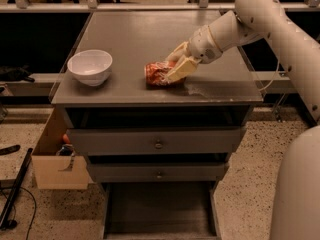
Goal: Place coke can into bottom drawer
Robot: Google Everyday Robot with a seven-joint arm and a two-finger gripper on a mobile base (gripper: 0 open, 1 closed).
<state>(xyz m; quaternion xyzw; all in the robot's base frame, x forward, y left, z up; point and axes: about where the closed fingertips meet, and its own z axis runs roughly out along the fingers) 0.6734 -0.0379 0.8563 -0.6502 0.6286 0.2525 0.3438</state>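
The coke can [158, 73], red-orange and dented, lies on its side on the grey cabinet top [150, 29], a little right of centre near the front edge. My gripper [176, 64] reaches in from the right, with one cream finger in front of the can's right end and one behind it, closed against the can. The can still rests on the top. The bottom drawer [160, 209] is pulled out at floor level below the cabinet front, and its dark floor is bare.
A white bowl [90, 66] stands at the top's front left. Two grey drawers with round knobs [158, 144] sit slightly open above the bottom drawer. A cardboard box [55, 159] stands on the floor at the left. My white arm [280, 29] crosses the right side.
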